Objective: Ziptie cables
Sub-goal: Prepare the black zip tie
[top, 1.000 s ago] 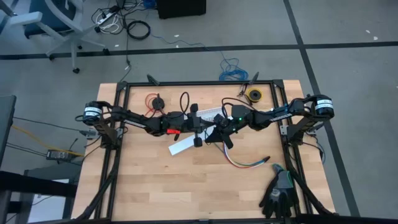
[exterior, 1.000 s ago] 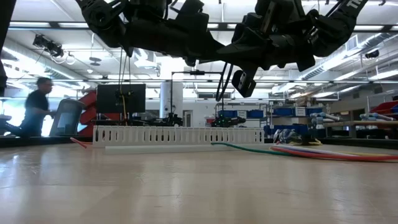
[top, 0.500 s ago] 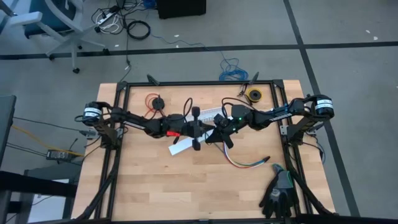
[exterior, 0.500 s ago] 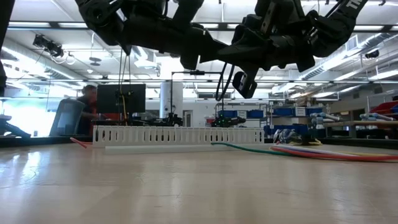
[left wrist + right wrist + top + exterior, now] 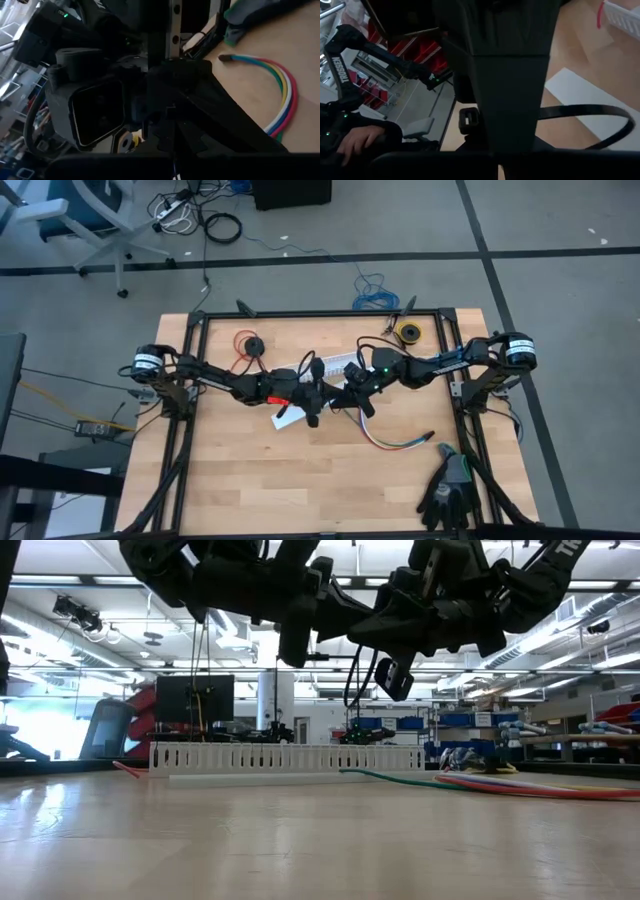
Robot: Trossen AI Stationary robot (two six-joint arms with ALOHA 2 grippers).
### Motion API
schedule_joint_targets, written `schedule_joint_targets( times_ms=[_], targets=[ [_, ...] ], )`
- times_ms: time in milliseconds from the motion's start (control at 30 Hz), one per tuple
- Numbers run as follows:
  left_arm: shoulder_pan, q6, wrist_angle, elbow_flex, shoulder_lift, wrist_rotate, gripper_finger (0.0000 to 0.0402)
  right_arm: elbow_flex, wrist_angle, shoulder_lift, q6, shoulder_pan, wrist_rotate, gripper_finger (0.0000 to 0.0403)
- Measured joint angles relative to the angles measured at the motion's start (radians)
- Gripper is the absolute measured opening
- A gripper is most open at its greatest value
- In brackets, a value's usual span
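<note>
The ziptie (image 5: 616, 118) is a thin dark strip bent into a loop in the air between my two grippers, with its head (image 5: 468, 121) at one end. In the low view the ziptie (image 5: 348, 682) hangs as a narrow loop. My left gripper (image 5: 312, 393) and right gripper (image 5: 356, 395) face each other closely above the table's middle, both well above the wood. The cables (image 5: 395, 440) lie curved and flat on the table toward the near right, untouched. They also show as the cables (image 5: 282, 95) and the cables (image 5: 520, 783). My left gripper is shut on the ziptie near where the loop closes, but dark gripper bodies cover the place of contact. The ziptie is lifted clear of the table. My right gripper is shut on the ziptie close to its head (image 5: 468, 121), and the strip (image 5: 555, 109) loops away below it toward the table. The fingers themselves are hidden in its own view.
A white slotted channel (image 5: 335, 364) lies under the arms, and it shows as the channel (image 5: 285, 757). A white flat strip (image 5: 287, 418) lies near it. A red wire spool (image 5: 248, 343) and a yellow roll (image 5: 408, 333) sit at the far side. Black gloves (image 5: 450, 490) lie at the near right.
My left gripper has shifted a little toward the table's near edge and has rolled about its wrist, so one finger now points lower in the low view. The hanging ziptie loop has changed little. A person in the room behind has passed out of sight.
</note>
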Motion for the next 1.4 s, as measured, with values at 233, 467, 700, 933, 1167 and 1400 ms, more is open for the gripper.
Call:
schedule_joint_targets(
  times_ms=[233, 467, 700, 933, 1167, 1400],
  targets=[
    [-0.007, 0.029, -0.007, 0.000, 0.000, -0.022, 0.0005, -0.001, 0.020, 0.000, 0.001, -0.007, -0.025, 0.0000],
    [-0.008, -0.014, 0.005, 0.001, -0.001, -0.024, 0.0005, -0.001, 0.043, 0.000, -0.007, -0.014, -0.048, 0.0000],
    [-0.008, -0.081, 0.016, -0.001, 0.002, -0.027, 0.0005, -0.001, 0.034, 0.000, -0.067, -0.014, -0.036, 0.0025],
    [0.008, -0.192, 0.008, -0.002, 0.003, -0.063, 0.0005, 0.000, 0.033, 0.000, -0.091, -0.018, -0.025, 0.0095],
    [0.046, -0.261, -0.023, -0.004, 0.006, -0.072, 0.0005, 0.003, -0.049, -0.003, -0.125, -0.060, -0.034, 0.0137],
    [0.088, -0.338, 0.043, -0.079, 0.006, -0.013, 0.0004, 0.003, -0.094, -0.003, -0.142, -0.100, -0.078, 0.0138]
  ],
)
